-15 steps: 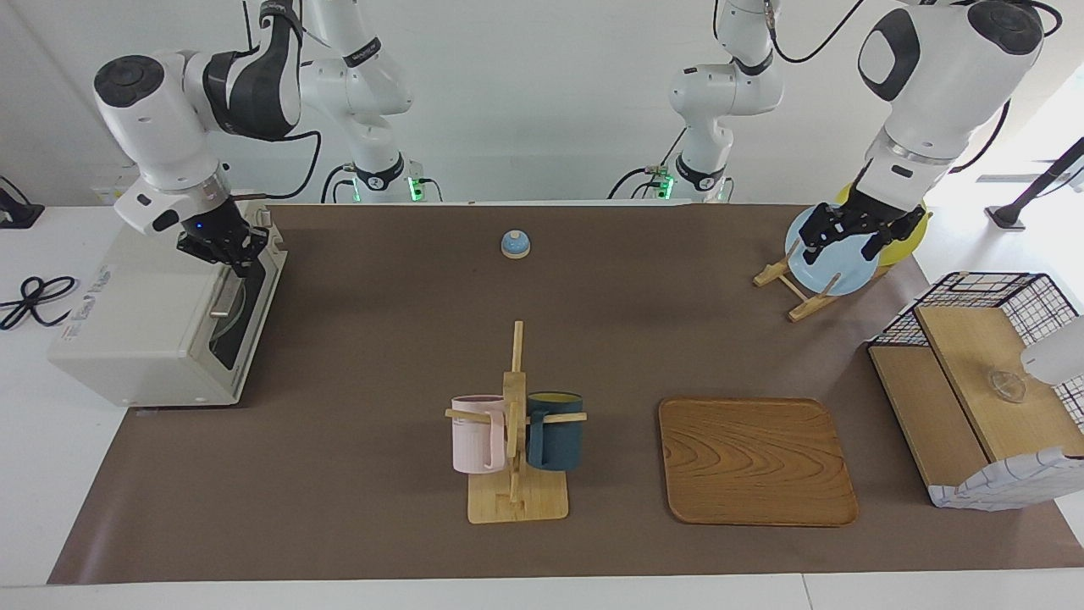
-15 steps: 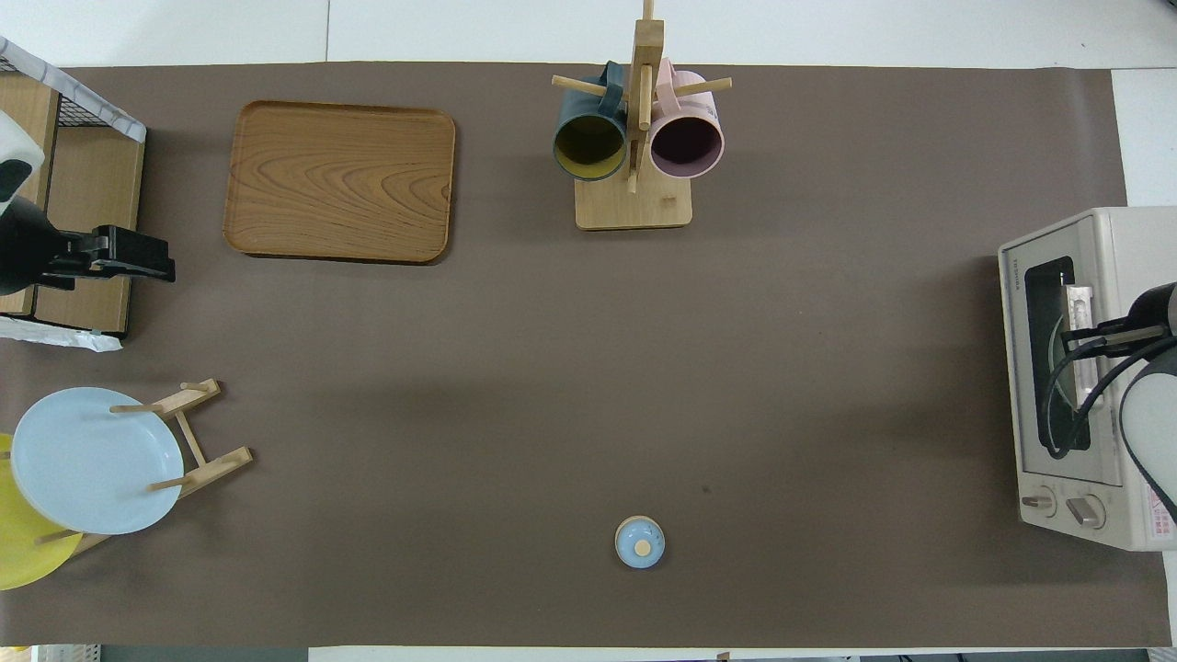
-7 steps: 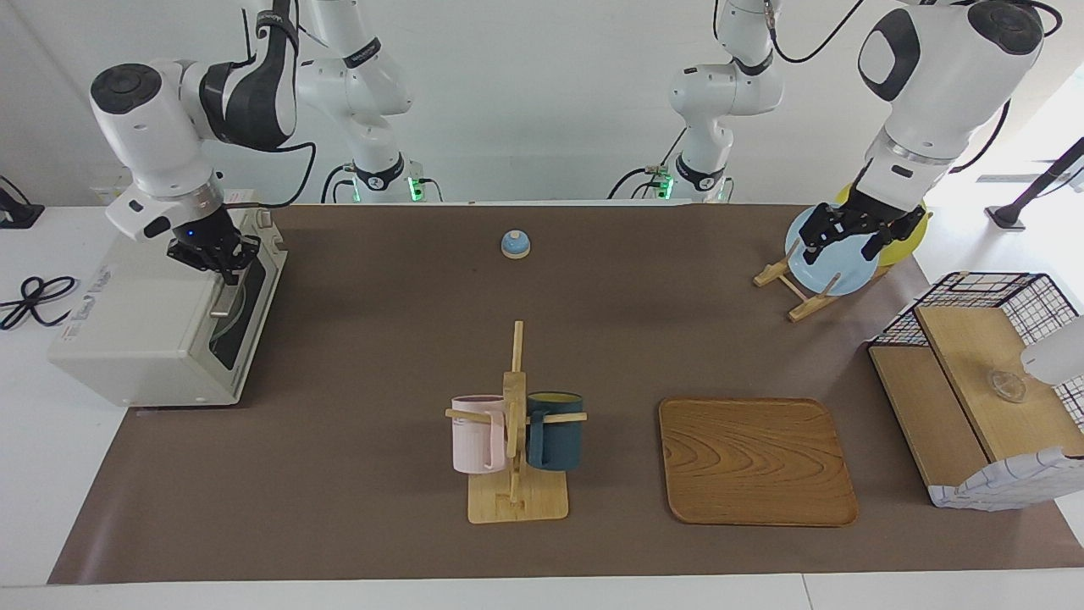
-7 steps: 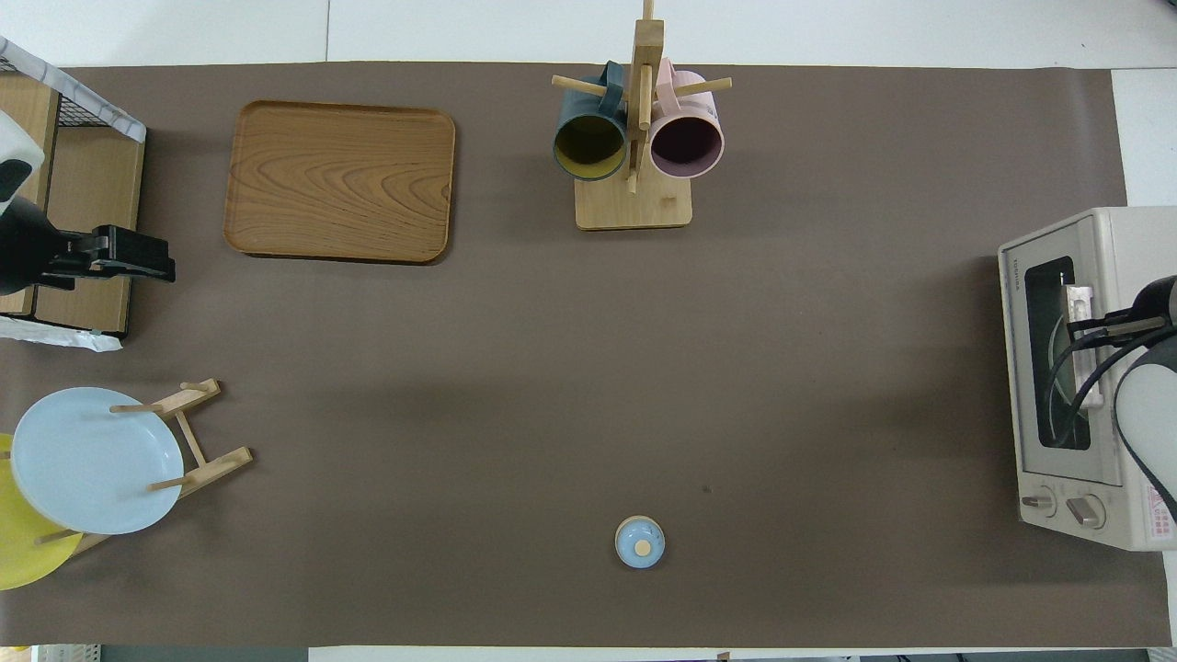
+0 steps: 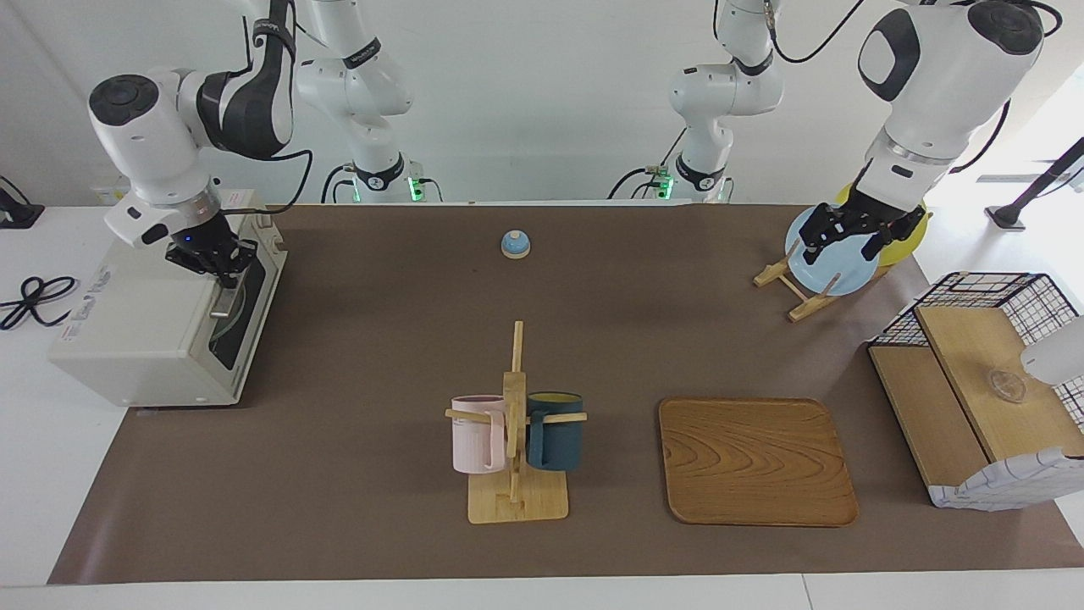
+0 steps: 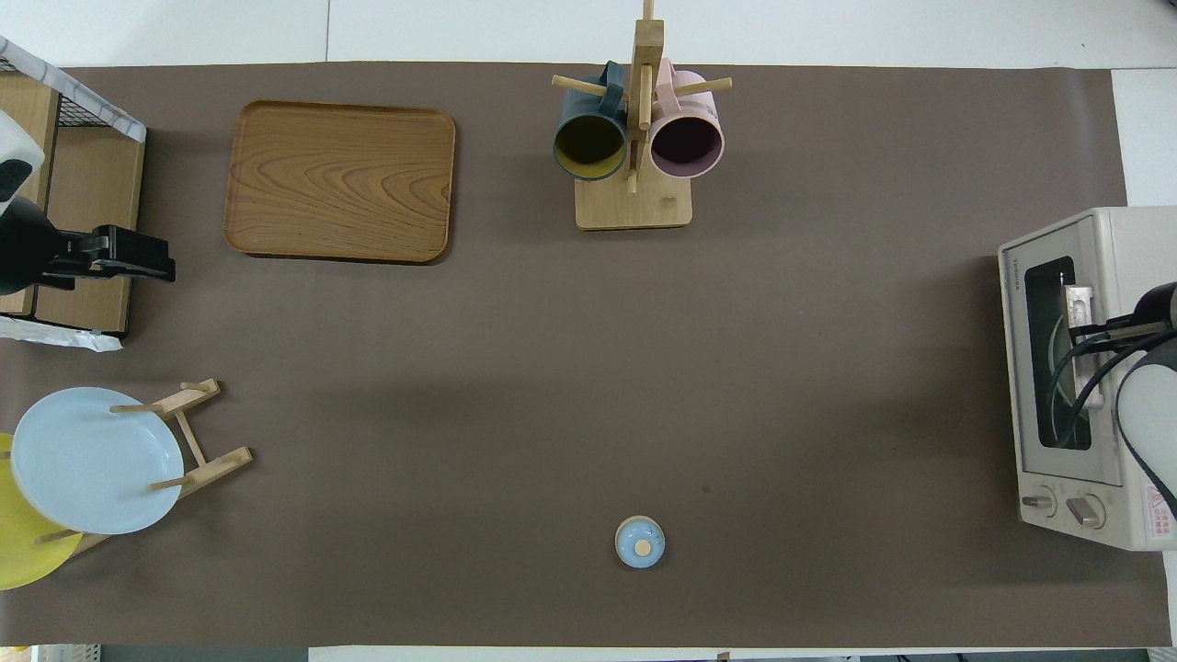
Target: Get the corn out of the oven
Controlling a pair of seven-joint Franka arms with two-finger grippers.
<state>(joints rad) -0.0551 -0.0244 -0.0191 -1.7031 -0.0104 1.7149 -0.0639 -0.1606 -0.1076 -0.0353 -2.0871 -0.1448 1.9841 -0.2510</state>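
Observation:
The off-white oven (image 5: 144,326) stands at the right arm's end of the table, also in the overhead view (image 6: 1071,386). Its glass door is closed. The metal bar handle (image 5: 225,302) runs along the door's top edge. The corn is hidden; through the window I see only a curved rim. My right gripper (image 5: 218,264) is down near the handle's middle, and it also shows in the overhead view (image 6: 1094,329). My left gripper (image 5: 849,243) is open and empty, waiting in the air by the shelf's edge.
A wooden rack with a light blue plate (image 5: 826,263) and a yellow plate stands at the left arm's end. A wire-and-wood shelf (image 5: 982,381), a wooden tray (image 5: 756,462), a mug tree with two mugs (image 5: 517,440) and a small blue bell (image 5: 515,244) also stand on the brown mat.
My right gripper has shifted a little from over the door's front toward the oven's top edge at the handle. The door has stayed closed. The left arm has not moved.

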